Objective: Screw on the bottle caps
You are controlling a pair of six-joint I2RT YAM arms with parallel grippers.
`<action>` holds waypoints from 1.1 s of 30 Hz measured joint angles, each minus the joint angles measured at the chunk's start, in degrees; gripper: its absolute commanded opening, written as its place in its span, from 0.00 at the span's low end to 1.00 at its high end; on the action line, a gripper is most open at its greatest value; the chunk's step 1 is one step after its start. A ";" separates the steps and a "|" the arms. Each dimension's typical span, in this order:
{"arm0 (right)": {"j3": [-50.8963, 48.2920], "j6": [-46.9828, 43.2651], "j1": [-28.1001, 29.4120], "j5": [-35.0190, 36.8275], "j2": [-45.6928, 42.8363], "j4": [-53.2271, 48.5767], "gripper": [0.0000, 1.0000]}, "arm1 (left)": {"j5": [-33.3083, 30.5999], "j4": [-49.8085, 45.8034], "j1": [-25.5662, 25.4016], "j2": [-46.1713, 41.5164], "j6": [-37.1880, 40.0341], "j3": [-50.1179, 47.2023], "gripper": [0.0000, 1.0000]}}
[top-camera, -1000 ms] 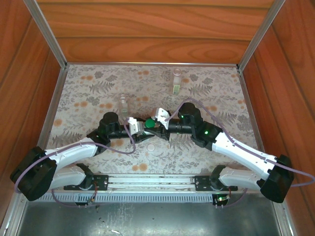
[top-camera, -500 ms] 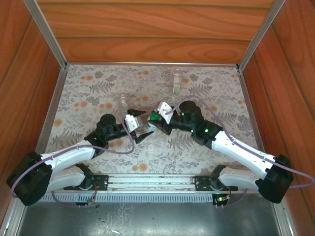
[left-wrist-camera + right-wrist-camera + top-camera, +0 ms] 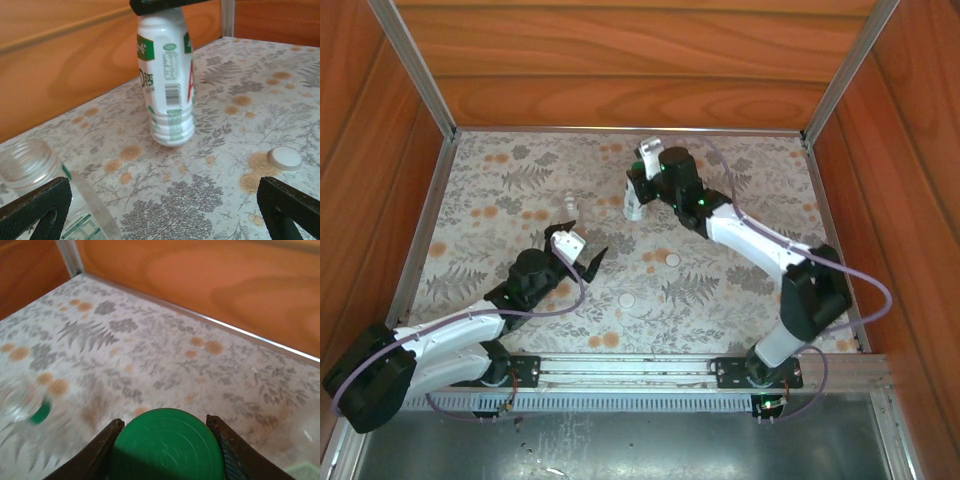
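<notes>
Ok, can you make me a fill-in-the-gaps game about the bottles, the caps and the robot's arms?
1. The dark green round screw cap, on top of the white plastic bottle with green print, is pinched in the jaws of the robot's ____ arm.
2. The left gripper has its jaws wide ____.
3. ____ small white round caps lie loose on the flower-patterned table.
4. The clear plastic bottle beside the left gripper has ____ cap on.
Missing words: right, open, two, no.

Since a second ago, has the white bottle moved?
Yes. Gripped by its green cap in the right gripper, the white bottle has gone toward the back wall, away from the loose white cap.
</notes>
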 measured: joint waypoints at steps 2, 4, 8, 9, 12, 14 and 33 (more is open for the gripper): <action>5.42 0.50 -1.40 -0.09 5.27 -0.68 0.23 | -0.81 0.00 0.00 -0.04 -0.37 -0.02 1.00; 9.57 0.55 -2.54 -0.48 9.81 -1.16 0.24 | -1.31 0.02 0.00 -0.07 -0.42 -0.04 1.00; 16.46 0.63 -4.46 -2.01 17.73 -2.84 0.23 | -1.64 0.02 0.00 0.02 -0.39 -0.04 1.00; 17.94 0.61 -4.83 -2.29 19.39 -3.19 0.23 | -1.64 0.02 0.00 0.11 -0.39 -0.04 1.00; 21.75 0.70 -5.53 -3.13 22.67 -3.10 0.23 | -1.64 0.02 0.00 0.46 -0.39 -0.04 1.00; 22.73 0.68 -5.86 -3.58 23.43 -3.04 0.23 | -1.62 0.02 0.00 0.59 -0.37 -0.04 1.00; 33.94 -5.57 -6.32 -7.15 31.93 -5.90 0.66 | -1.44 0.26 0.00 1.75 -0.13 -0.04 1.00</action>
